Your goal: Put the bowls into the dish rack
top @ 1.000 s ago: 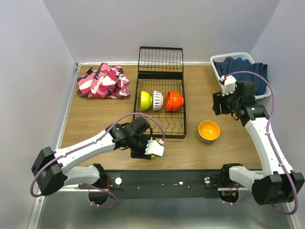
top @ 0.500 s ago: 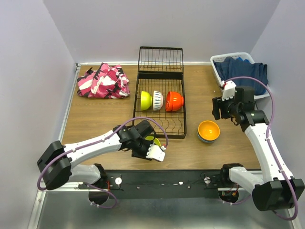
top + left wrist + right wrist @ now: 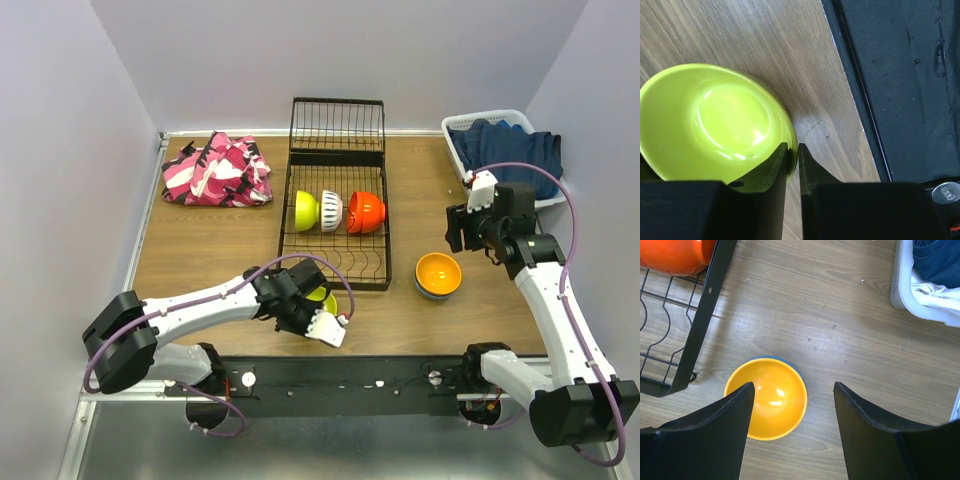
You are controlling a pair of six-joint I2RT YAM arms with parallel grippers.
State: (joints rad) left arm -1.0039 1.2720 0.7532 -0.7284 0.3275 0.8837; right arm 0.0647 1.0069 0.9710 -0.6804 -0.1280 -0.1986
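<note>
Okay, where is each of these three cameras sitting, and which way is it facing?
Top: above and behind, looking down at the table; left arm and right arm show.
Left wrist: faces down at green bowl; jaws pinch its rim.
Right wrist: faces down at orange bowl; open jaws show.
Shared: top and right wrist both catch orange bowl and rack.

Left arm (image 3: 200,300) stretches low along the near edge, wrist bent inward, its pincer (image 3: 792,150) nipped tight on the rim of the lime green bowl (image 3: 715,120). Right arm (image 3: 555,290) stands raised, its pincer (image 3: 793,386) angled down and forward, jaws spread wide, gripping nothing.
</note>
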